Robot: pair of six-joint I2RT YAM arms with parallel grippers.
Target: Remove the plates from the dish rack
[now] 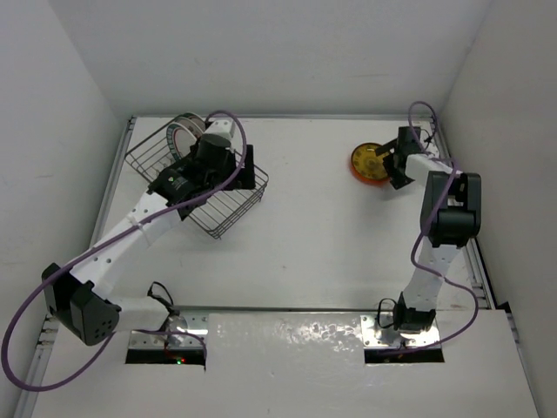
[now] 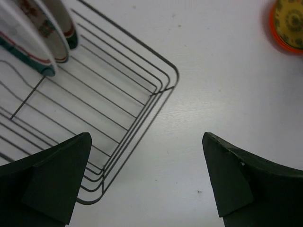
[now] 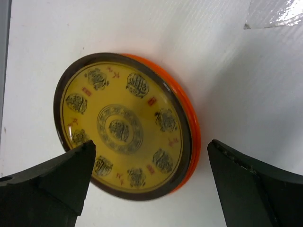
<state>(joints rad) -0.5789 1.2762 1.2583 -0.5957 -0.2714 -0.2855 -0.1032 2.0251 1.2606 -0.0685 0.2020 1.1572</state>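
Note:
The dish rack stands at the back left, a dark wire basket; its corner shows in the left wrist view. Three white plates with green-and-red rims stand upright in it, also seen from above as white plates. My left gripper hovers open over the rack's corner, holding nothing. At the back right, a yellow patterned plate lies on an orange plate on the table, the stack also visible from above. My right gripper stands open around the stack's near edge, apart from it.
White walls enclose the table on three sides. The right arm reaches along the right wall. A purple cable loops over the left arm above the rack. A strip of clear tape lies beyond the stack.

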